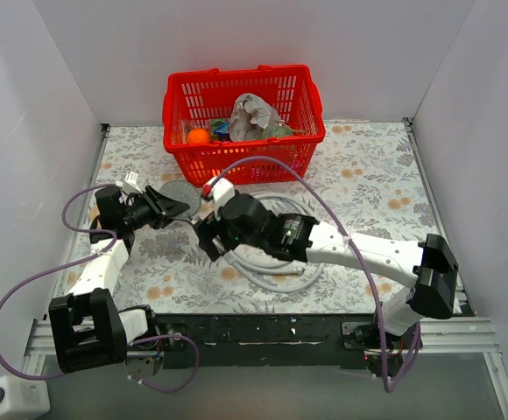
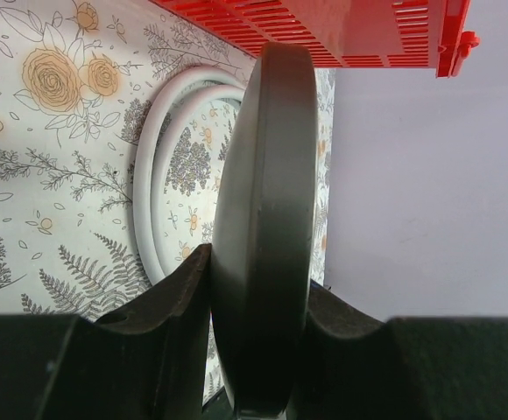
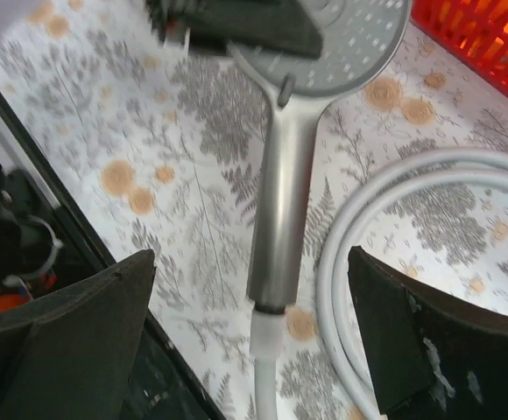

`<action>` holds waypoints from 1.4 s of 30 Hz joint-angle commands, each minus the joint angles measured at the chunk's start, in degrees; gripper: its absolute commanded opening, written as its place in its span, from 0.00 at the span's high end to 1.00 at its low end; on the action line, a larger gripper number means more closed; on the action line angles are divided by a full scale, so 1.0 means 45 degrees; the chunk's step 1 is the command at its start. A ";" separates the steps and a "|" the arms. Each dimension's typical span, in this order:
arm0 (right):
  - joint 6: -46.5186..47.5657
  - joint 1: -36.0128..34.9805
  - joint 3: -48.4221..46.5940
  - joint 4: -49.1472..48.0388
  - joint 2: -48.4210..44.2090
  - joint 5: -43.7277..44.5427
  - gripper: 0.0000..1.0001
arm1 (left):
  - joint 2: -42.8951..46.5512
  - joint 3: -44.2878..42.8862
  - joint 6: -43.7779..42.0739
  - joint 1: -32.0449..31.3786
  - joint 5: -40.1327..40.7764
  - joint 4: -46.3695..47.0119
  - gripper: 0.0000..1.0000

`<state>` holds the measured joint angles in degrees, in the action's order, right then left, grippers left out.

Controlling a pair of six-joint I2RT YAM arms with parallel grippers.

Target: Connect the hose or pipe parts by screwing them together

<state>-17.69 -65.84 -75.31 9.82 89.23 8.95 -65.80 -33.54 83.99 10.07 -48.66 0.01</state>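
The left gripper (image 1: 166, 208) is clamped on the shower head (image 2: 267, 227), its two dark fingers (image 2: 171, 324) pressing on either side of the round grey disc, which the left wrist view shows edge-on and standing upright between them. From the right wrist view the disc's face with its small spray holes sits at the top, and the straight handle runs down from it over the flowered table cover (image 3: 193, 184). At the handle's lower end there is a dark ring, and the light hose (image 3: 267, 359) carries straight on from it; whether the joint is screwed tight cannot be told. The right gripper (image 1: 208, 241) hangs over that handle with its fingers (image 3: 70, 341) spread wide, one on each side of the handle and neither touching it, so it holds nothing. The rest of the hose lies in loose coils on the table just to the right of the handle and below the right arm's wrist in the top view. A red basket (image 1: 243, 153) stands at the far side of the table, close behind the shower head, with an orange ball (image 1: 199, 136) and a crumpled pale bag (image 1: 254, 114) inside it
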 commanded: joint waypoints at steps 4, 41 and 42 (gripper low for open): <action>0.1707 -0.2164 -0.0805 0.4596 0.0151 0.4906 0.02 | 0.0364 -0.0535 0.0165 0.0088 -0.0143 0.0076 1.00; 0.1394 -0.1701 0.0053 0.0750 0.1289 0.1340 0.86 | 0.0696 -0.0125 0.0204 0.0068 -0.0396 0.0193 1.00; 0.1103 -0.1425 0.0345 -0.0298 0.1052 -0.0312 0.87 | 0.0677 -0.0144 0.0204 0.0087 -0.0416 0.0212 1.00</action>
<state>-11.79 -75.99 -75.33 22.00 99.63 25.65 -65.76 -33.69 83.55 10.83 -46.65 -0.03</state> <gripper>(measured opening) 0.345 0.284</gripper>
